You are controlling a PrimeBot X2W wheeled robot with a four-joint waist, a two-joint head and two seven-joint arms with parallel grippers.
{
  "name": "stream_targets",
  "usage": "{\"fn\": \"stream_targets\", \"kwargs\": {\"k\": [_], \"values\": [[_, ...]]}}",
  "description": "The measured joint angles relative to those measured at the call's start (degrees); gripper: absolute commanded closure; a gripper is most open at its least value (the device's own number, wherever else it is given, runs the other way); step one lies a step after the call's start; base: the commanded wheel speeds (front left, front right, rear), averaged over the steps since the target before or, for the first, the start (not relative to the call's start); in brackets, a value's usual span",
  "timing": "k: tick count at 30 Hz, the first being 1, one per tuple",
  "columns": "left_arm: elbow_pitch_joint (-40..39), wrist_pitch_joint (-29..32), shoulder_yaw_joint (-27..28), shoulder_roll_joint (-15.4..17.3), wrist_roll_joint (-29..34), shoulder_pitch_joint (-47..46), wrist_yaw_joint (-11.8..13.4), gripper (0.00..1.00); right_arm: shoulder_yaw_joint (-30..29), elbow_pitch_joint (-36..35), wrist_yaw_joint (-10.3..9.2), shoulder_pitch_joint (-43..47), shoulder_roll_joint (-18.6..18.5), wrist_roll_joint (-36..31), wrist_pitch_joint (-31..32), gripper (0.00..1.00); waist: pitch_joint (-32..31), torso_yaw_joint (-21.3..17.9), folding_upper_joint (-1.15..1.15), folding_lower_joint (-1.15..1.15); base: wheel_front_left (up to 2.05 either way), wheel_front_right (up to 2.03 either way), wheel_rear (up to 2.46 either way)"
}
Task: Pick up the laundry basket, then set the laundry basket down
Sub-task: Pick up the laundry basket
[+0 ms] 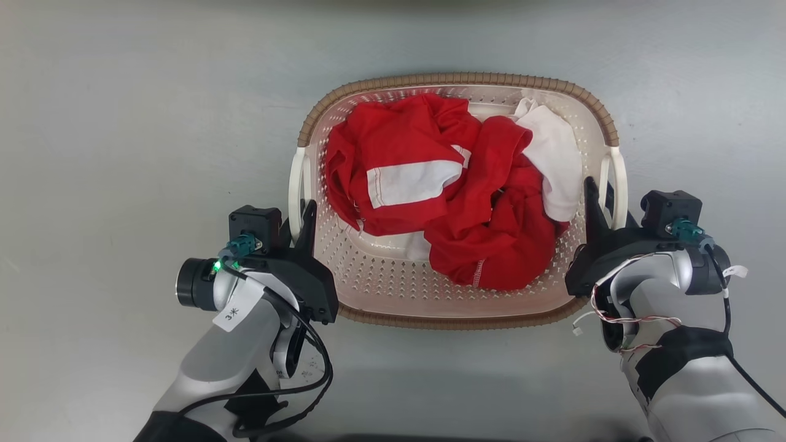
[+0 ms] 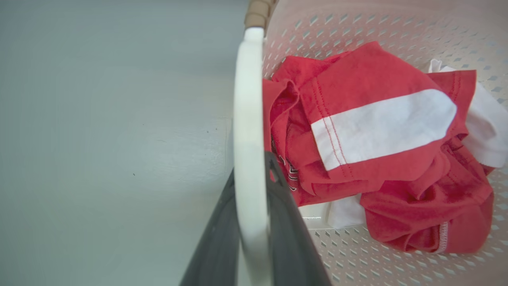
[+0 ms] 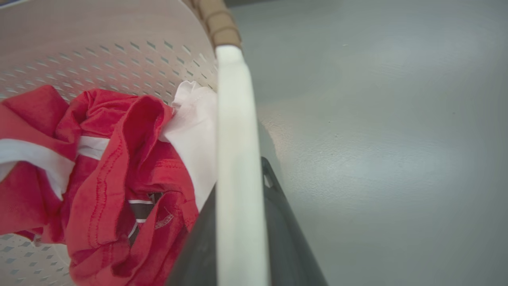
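Observation:
The laundry basket (image 1: 460, 78) is cream-white and perforated with a brown woven-look rim, and it sits in the middle of the head view, full of red and white clothes (image 1: 442, 184). My left gripper (image 1: 305, 212) is shut on its white left handle (image 1: 296, 178). My right gripper (image 1: 599, 196) is shut on the white right handle (image 1: 619, 178). In the left wrist view the handle (image 2: 248, 119) runs between the dark fingers (image 2: 289, 230) of that gripper (image 2: 251, 165). The right wrist view shows the other handle (image 3: 236, 139) likewise between the fingers (image 3: 278, 222) of the right gripper (image 3: 238, 178). Whether the basket rests on the floor I cannot tell.
Smooth grey floor (image 1: 123, 123) surrounds the basket on every side. A soft shadow (image 1: 430, 380) lies on the floor below the basket's near rim. My pale forearms (image 1: 215, 362) come in from the lower corners, with loose cables on both.

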Motion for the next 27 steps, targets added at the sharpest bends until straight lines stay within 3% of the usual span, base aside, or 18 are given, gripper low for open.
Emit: {"fn": "stream_targets", "kwargs": {"k": [15, 27], "values": [[2.57, 0.08, -2.41, -0.01, -1.76, -0.04, 0.49, 1.0, 3.94, 1.68, -0.57, 0.17, 0.03, 4.16, 0.05, 1.0, -4.98, 0.2, 0.0, 0.0, 0.0, 0.0, 0.0], [5.6, 0.09, -4.32, -0.23, -4.26, 0.82, 0.43, 1.0, 9.21, 3.57, -1.51, 1.73, 0.08, 8.9, 0.05, 1.0, -12.41, 0.26, 0.0, -0.01, 0.0, 0.0, 0.0]]}}
